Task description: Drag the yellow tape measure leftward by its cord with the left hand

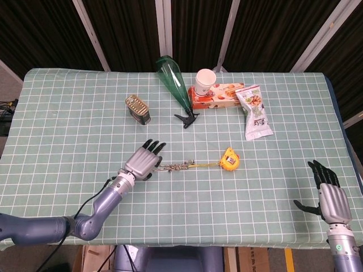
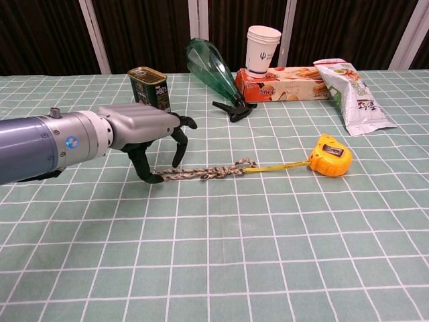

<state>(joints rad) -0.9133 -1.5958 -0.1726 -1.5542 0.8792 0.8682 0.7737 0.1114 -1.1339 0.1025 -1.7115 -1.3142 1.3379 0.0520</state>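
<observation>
on table (image 1: 68,113) | green checked cloth | behind: dark curtain (image 1: 45,28)

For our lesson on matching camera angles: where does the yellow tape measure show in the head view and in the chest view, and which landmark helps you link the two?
Head view: the yellow tape measure lies just right of centre, at the right end of its cord.
Chest view: it sits right of centre, at mid-height.
Shared landmark: the green spray bottle, lying behind it in both.
</observation>
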